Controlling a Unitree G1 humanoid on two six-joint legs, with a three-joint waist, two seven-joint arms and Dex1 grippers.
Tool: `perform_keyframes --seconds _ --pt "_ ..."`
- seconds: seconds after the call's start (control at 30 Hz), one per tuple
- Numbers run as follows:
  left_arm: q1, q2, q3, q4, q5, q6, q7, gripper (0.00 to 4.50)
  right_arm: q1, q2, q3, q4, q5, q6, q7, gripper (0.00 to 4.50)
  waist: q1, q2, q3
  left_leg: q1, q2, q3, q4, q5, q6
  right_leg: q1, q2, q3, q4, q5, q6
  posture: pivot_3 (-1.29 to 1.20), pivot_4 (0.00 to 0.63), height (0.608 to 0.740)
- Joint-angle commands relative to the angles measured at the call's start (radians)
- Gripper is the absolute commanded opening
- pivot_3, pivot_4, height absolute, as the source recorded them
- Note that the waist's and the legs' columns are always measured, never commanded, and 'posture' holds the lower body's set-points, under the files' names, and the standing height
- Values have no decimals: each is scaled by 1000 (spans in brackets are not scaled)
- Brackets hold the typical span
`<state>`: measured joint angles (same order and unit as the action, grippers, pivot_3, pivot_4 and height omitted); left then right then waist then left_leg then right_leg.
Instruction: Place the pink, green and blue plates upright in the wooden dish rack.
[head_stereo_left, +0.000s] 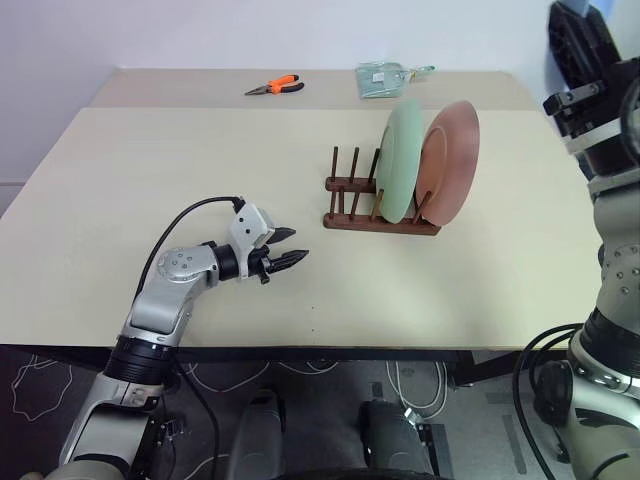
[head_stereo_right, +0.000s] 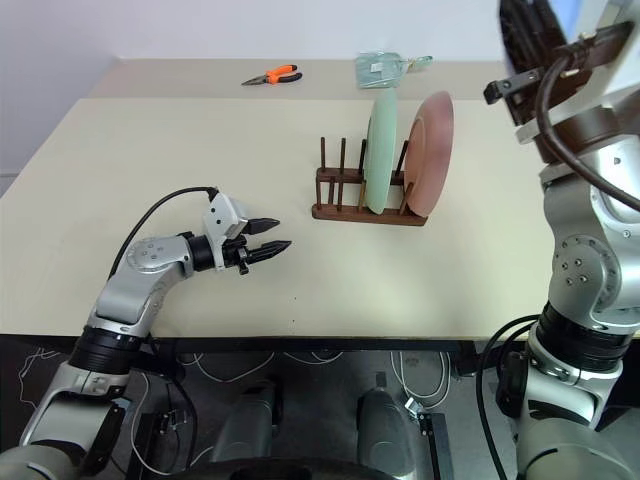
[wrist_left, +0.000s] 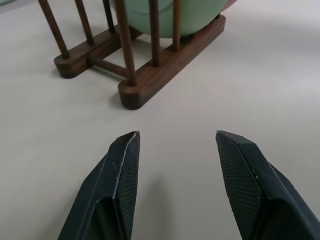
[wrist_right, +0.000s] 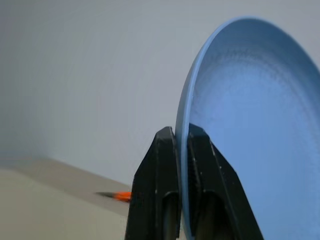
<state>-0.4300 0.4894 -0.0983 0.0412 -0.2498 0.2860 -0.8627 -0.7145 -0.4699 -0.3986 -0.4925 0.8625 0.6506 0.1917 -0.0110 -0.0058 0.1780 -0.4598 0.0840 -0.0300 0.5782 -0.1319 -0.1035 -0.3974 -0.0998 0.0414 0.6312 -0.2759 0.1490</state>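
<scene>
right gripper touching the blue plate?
Touching. In the right wrist view the right gripper has its two black fingers pinched on the rim of the blue plate, with no gap either side.

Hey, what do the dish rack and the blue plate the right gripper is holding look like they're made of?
The dark brown dish rack looks like wood with a smooth stained finish: faint grain on the rails, round dowel pegs. The light blue round plate, pinched at its rim by the right gripper, looks like matte plastic: even colour, finely textured surface, thin rim, no glassy shine. Glazed ceramic seems less likely, though I can't rule it out.
</scene>
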Motion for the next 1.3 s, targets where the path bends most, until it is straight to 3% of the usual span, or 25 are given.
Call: perform_keyframes --seconds 0.03,0.27,0.4,0.7,0.9,0.93,0.97,1.13,1.3 --pt "-6 11 85 52 -13 -73 24 2450 -99 147 73 -62 357 57 -176 33 -13 2 1 1 1 0 0 0 0 0 1 1 1 0 -1 0 150 740" --pt "-2 61 125 158 1 -145 5 2450 -81 355 248 29 418 89 -419 33 2 1 0 -1 2 -1 0 0 0 -3 3 1 3 0 0 0 150 740" --pt "8 66 129 135 -7 -141 3 2450 -70 361 281 105 325 81 -419 33 5 1 0 -2 2 -1 0 0 0 -2 3 1 1 0 -1 0 150 740" --pt "22 56 122 101 -6 -122 10 2450 -71 387 266 204 266 72 -416 33 -5 1 0 -2 2 -1 -2 0 0 -4 3 1 2 1 0 0 150 740" --pt "16 49 111 95 -2 -113 11 2450 -116 395 216 375 262 92 -417 33 -3 1 0 -2 2 0 -2 0 0 -4 3 1 2 1 0 0 150 740" --pt "14 48 110 97 0 -112 11 2450 -121 390 218 399 235 90 -418 691 -4 1 0 -2 2 0 -2 0 0 -4 3 1 2 1 0 0 150 740" --pt "12 47 108 97 0 -112 12 2450 -126 383 224 414 206 86 -415 926 -4 1 0 -2 2 0 -2 0 0 -4 3 1 2 1 0 0 150 740" --pt "14 42 104 90 2 -107 16 2450 -150 336 272 420 81 82 -344 3256 -4 1 0 -2 2 0 -2 0 0 -5 3 1 2 1 0 0 150 740" --pt "25 38 99 71 2 -95 22 2450 -179 232 353 331 -44 93 -215 3256 -3 2 0 -3 2 0 -2 0 0 -6 3 2 2 0 0 0 150 740"
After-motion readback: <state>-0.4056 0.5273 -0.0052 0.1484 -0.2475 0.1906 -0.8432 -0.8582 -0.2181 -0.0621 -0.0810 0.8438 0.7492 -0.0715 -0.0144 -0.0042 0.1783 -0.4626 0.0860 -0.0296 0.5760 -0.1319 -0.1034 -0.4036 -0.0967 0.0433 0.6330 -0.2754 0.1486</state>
